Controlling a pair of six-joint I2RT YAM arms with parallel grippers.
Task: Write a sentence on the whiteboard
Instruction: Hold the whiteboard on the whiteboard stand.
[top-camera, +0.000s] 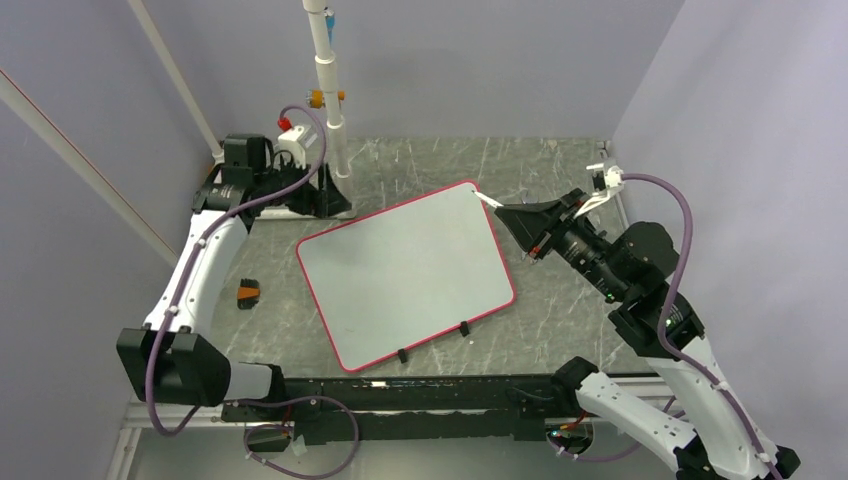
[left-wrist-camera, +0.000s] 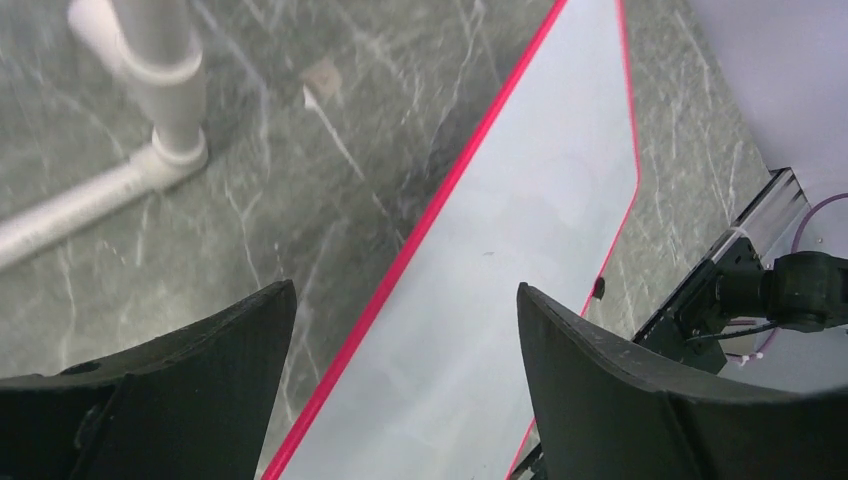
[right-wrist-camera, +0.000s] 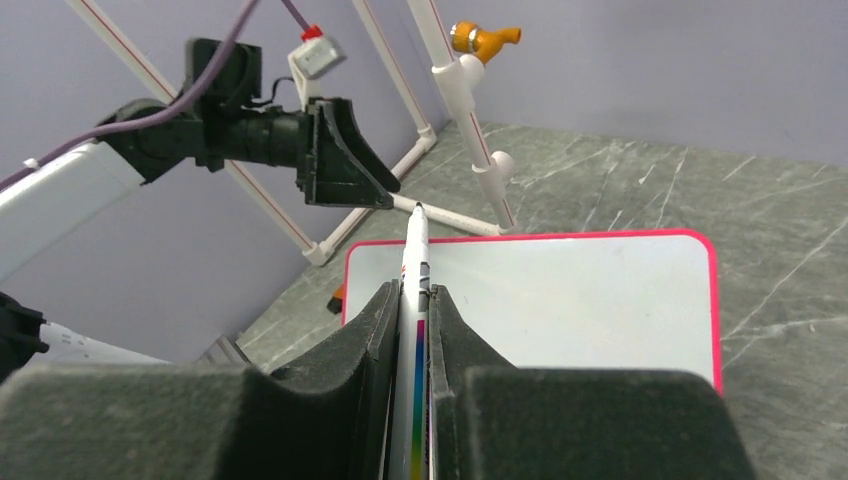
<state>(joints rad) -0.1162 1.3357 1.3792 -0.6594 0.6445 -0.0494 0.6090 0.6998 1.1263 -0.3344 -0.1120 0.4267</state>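
Top external, pipe stand (top-camera: 333, 120) near whiteboard (top-camera: 405, 275)

Left wrist view: whiteboard (left-wrist-camera: 520, 250) cut off at top and bottom. Right wrist view: rear of the pen (right-wrist-camera: 416, 250) hidden between the fingers of the right gripper (right-wrist-camera: 414, 292), which also cover the whiteboard's near edge. Top view: orange-and-black object (top-camera: 247, 292) too small to identify.

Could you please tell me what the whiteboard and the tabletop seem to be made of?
The whiteboard: smooth, glossy white panel, likely coated board or plastic, judging by its soft sheen; thin red rim, probably plastic. The tabletop: dark grey-green with white veins, so marble or marble-print laminate; the pictures leave that open.
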